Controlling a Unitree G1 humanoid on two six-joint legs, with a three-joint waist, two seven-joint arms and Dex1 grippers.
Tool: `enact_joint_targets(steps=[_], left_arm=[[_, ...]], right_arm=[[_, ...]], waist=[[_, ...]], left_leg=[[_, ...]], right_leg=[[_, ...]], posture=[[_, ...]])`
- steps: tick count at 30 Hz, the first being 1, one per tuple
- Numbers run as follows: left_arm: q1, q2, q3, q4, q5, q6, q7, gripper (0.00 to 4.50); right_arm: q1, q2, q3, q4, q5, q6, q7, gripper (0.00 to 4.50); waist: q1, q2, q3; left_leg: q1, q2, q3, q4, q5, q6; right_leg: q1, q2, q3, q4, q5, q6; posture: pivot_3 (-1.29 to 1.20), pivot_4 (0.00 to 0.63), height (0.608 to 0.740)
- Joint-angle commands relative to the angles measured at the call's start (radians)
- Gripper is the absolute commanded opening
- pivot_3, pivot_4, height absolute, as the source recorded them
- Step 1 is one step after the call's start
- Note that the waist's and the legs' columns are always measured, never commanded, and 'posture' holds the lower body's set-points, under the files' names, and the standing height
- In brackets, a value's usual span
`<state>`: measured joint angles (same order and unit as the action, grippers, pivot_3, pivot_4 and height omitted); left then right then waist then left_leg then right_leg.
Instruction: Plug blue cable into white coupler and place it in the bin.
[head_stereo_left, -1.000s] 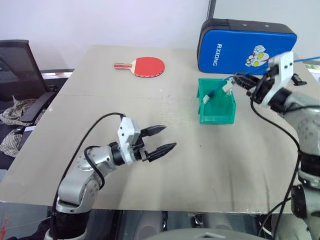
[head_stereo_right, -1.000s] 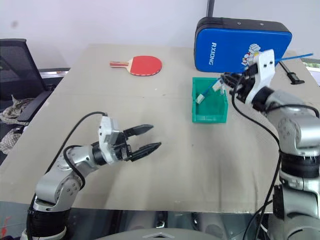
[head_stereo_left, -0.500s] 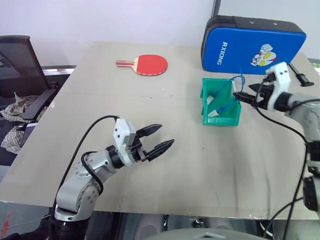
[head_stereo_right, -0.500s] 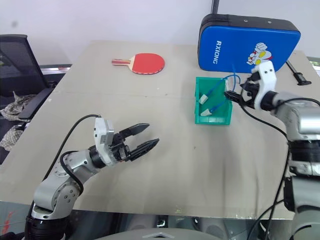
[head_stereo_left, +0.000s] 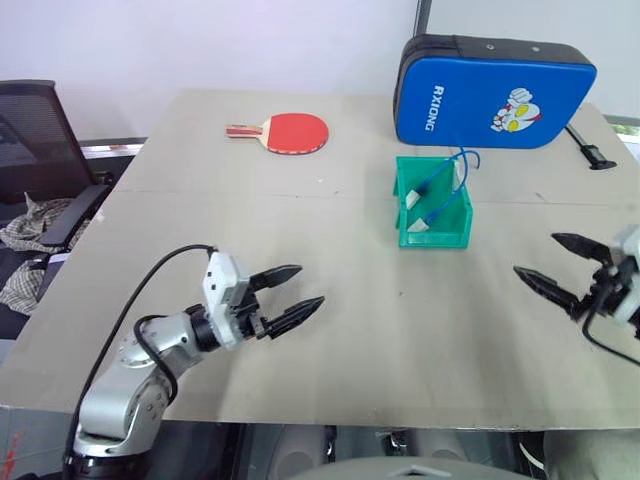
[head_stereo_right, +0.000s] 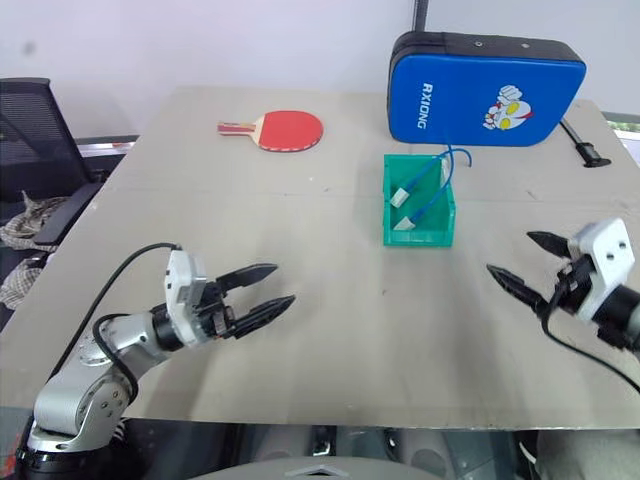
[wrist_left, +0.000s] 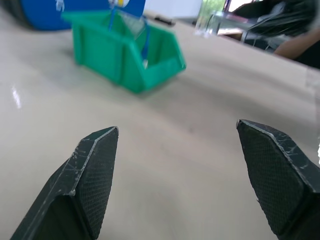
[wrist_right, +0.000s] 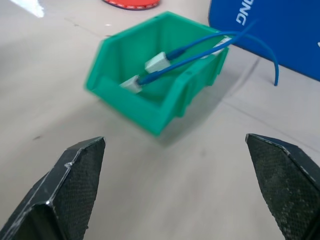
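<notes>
Nearest the table's front edge, the left gripper (head_stereo_left: 285, 298) hovered with jaws spread and empty; the right gripper (head_stereo_right: 525, 262) likewise stood wide with nothing in it. Farther back, the bin (head_stereo_left: 456, 231) held the blue cable (wrist_right: 190, 56), its loop arching over the rim, and the white coupler (wrist_right: 158, 62). Both looked light; the springy cable would best be pinched near a plug.

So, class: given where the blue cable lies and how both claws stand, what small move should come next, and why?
Probably just draw both arms back to rest: the blue cable with its white coupler already lies in the bin, and both the right claw and left claw are open, holding nothing.
</notes>
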<state>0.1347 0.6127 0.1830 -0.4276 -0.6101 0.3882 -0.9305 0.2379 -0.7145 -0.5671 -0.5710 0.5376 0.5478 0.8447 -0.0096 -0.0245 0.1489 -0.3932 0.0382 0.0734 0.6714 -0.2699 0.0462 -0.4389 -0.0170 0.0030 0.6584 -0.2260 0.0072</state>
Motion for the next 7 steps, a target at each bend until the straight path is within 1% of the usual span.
enact_joint_targets(steps=[1,4,7], left_arm=[[0.034,0.039,0.061,0.038,0.019,-0.053,-0.034,3.88],[0.051,0.065,0.079,0.075,0.035,-0.081,-0.064,3.88],[0.061,0.086,0.094,0.102,0.034,-0.097,-0.094,3.88]], right_arm=[[0.147,0.013,-0.078,-0.081,-0.062,-0.103,0.030,4.44],[0.255,0.014,-0.093,-0.069,-0.106,-0.166,0.060,4.44],[0.310,0.013,-0.100,-0.048,-0.122,-0.211,0.078,4.44]], waist=[[0.001,0.000,0.000],[0.001,0.000,0.000],[0.000,0.000,0.000]], left_leg=[[0.000,0.000,0.000,0.000,0.000,0.000],[0.000,0.000,0.001,0.000,0.000,0.000],[0.000,0.000,0.003,0.001,0.000,0.000]], right_leg=[[0.000,0.000,0.000,0.000,0.000,0.000],[0.000,-0.001,0.000,-0.001,-0.001,-0.001],[0.000,-0.002,0.001,-0.002,-0.001,-0.001]], posture=[[0.00,0.150,0.729],[0.00,0.150,0.729],[0.00,0.150,0.729]])
